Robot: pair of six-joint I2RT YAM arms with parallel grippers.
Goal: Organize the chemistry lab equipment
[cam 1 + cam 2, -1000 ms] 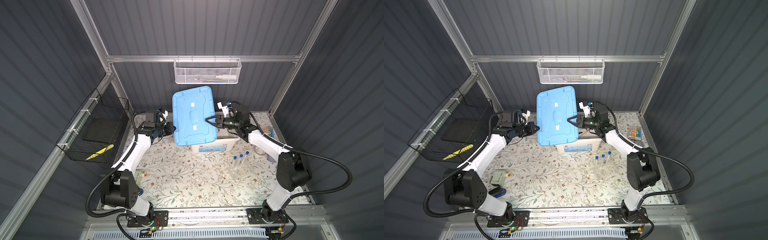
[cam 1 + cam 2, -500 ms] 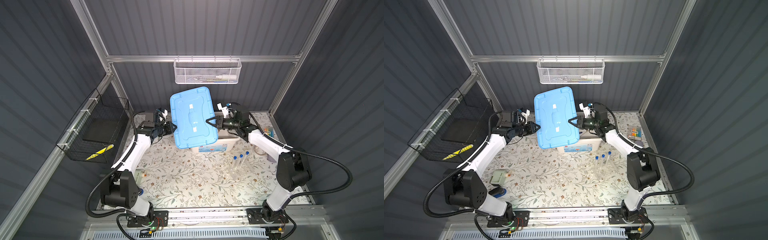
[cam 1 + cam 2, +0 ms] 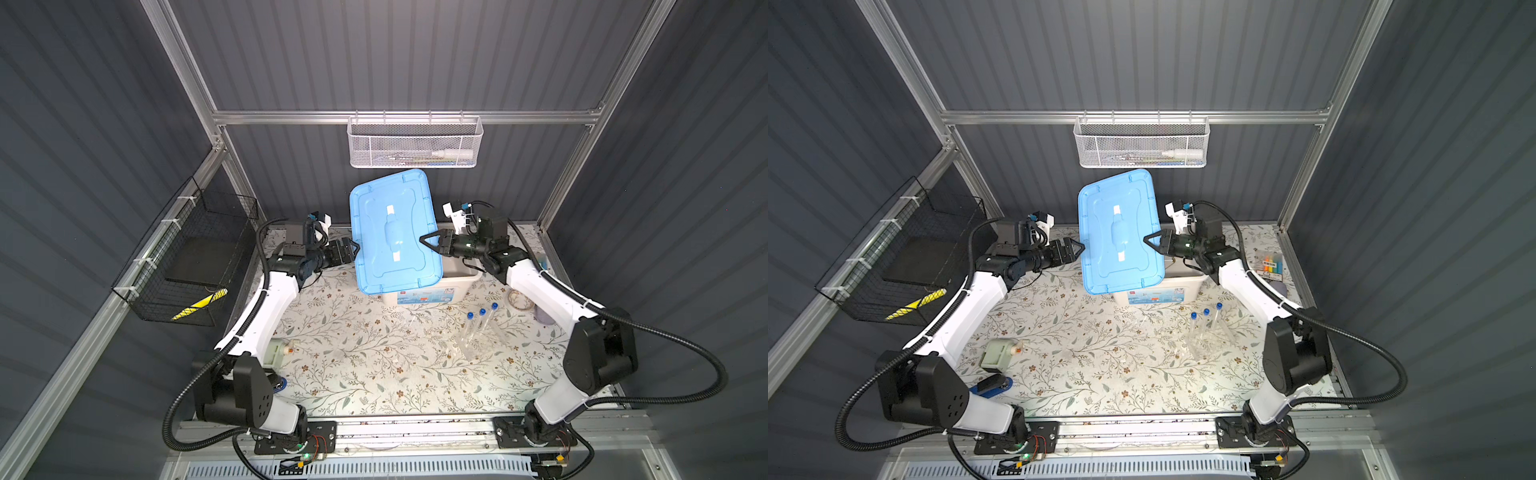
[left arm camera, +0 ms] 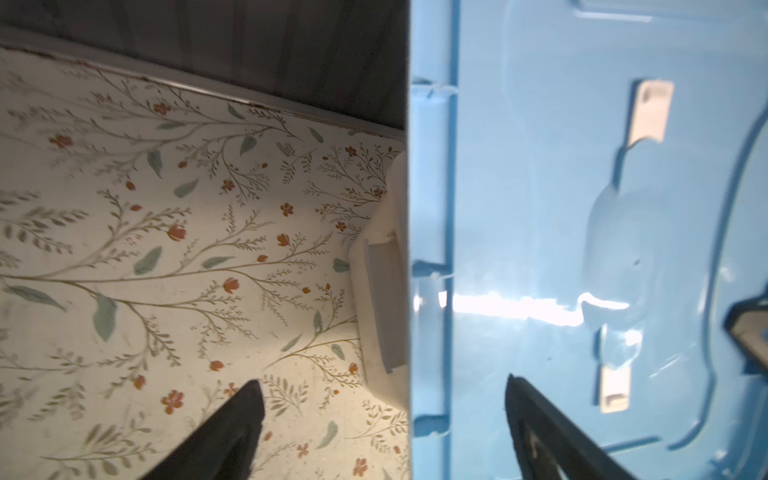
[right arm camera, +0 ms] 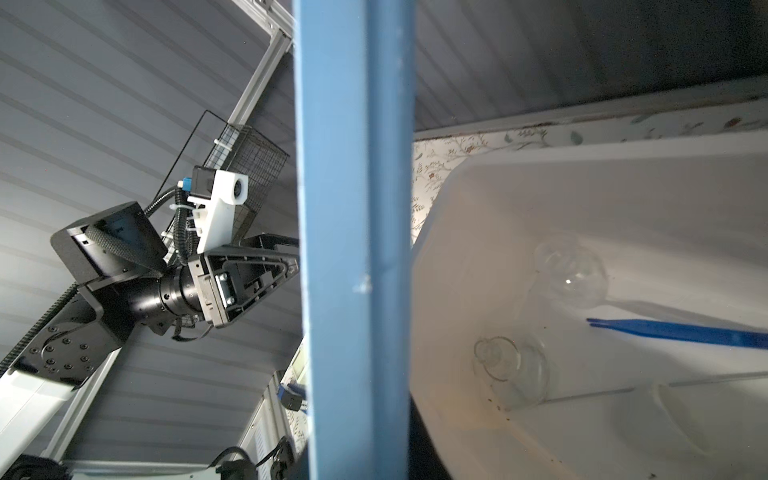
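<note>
A blue lid [image 3: 392,232] hangs tilted above the open white bin [image 3: 424,296]. My right gripper [image 3: 421,240] is shut on the lid's right edge; in the right wrist view that edge [image 5: 353,249] hides the fingers. My left gripper [image 3: 355,251] is open, its fingers [image 4: 237,424] on either side of the lid's left edge without touching it. In the bin lie clear glassware [image 5: 573,270], blue tweezers [image 5: 681,332], a thin rod [image 5: 615,391] and a white dish [image 5: 685,415]. Three blue-capped test tubes [image 3: 482,312] stand in a clear rack on the mat.
A black wire basket [image 3: 191,257] hangs on the left wall and a white mesh basket [image 3: 415,145] on the back rail. A pack of coloured pens [image 3: 1271,266] lies at the right edge. A blue stapler [image 3: 992,386] and a small pale box [image 3: 996,353] sit front left.
My left gripper has opened and let go of the lid's left edge. My right gripper has closed on the right edge. The lid has shifted slightly to the right.
</note>
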